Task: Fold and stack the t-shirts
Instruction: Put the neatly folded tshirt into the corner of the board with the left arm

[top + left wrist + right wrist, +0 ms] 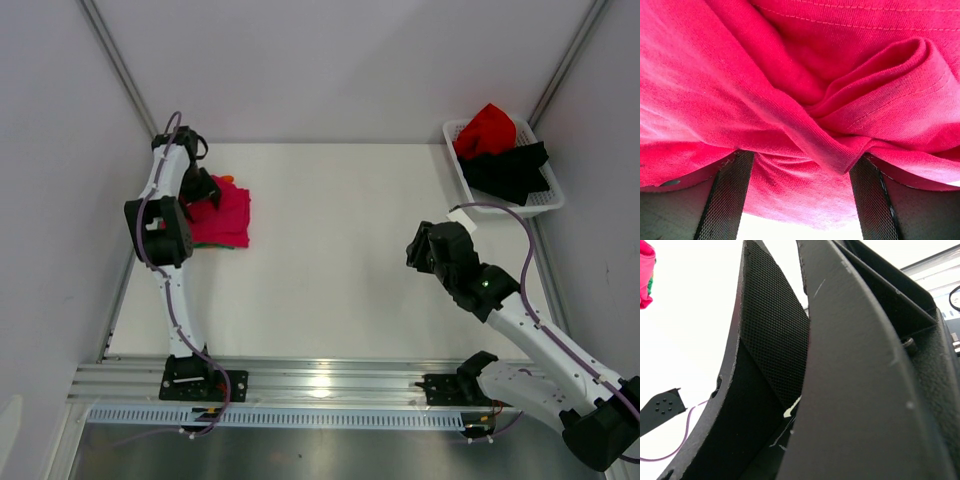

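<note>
A folded magenta-pink t-shirt (228, 215) lies at the table's left side on top of a green one (236, 243), with a sliver of orange (228, 180) behind it. My left gripper (200, 190) is down on its left edge, open. In the left wrist view pink cloth (805, 75) bunches over and between the two spread fingers (727, 195). My right gripper (421, 250) hovers over the table's right half, part open and holding nothing (785, 265). A red t-shirt (487, 128) and a black one (510, 170) lie crumpled in the basket.
The white lattice basket (455, 165) stands at the back right corner. Grey walls close in the table on three sides. A metal rail (320, 380) with both arm bases runs along the near edge.
</note>
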`<state>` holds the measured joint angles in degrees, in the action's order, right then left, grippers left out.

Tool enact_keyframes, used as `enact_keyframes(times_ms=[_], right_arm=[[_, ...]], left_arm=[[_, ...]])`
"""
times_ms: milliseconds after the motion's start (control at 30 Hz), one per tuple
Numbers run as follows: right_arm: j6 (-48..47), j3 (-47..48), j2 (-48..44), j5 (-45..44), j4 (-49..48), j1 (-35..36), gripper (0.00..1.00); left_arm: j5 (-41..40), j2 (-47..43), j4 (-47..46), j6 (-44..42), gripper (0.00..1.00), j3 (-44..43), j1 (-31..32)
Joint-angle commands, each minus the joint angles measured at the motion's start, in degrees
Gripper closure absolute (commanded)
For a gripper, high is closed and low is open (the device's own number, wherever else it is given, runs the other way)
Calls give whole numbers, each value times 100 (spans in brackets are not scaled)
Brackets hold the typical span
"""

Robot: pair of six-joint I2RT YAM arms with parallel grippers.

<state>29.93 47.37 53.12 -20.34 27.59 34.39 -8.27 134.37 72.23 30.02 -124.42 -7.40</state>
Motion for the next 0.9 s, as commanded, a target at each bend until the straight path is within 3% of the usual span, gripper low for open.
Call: enact_keyframes(times_ms=[0, 500, 633, 867], right_arm=[[-67, 237, -48, -93, 53, -20, 59], [-49, 272, -144, -155, 194, -20, 59], [-58, 290, -171, -172, 220, -20, 59], [-58, 316, -57, -94, 150, -20, 59]], left_arm=[[133, 134, -341, -110, 23, -258, -165], [651, 239, -675, -181, 25, -337, -420], [144, 161, -622, 3, 32, -276, -385], [458, -60, -982, -207, 29, -381, -368]])
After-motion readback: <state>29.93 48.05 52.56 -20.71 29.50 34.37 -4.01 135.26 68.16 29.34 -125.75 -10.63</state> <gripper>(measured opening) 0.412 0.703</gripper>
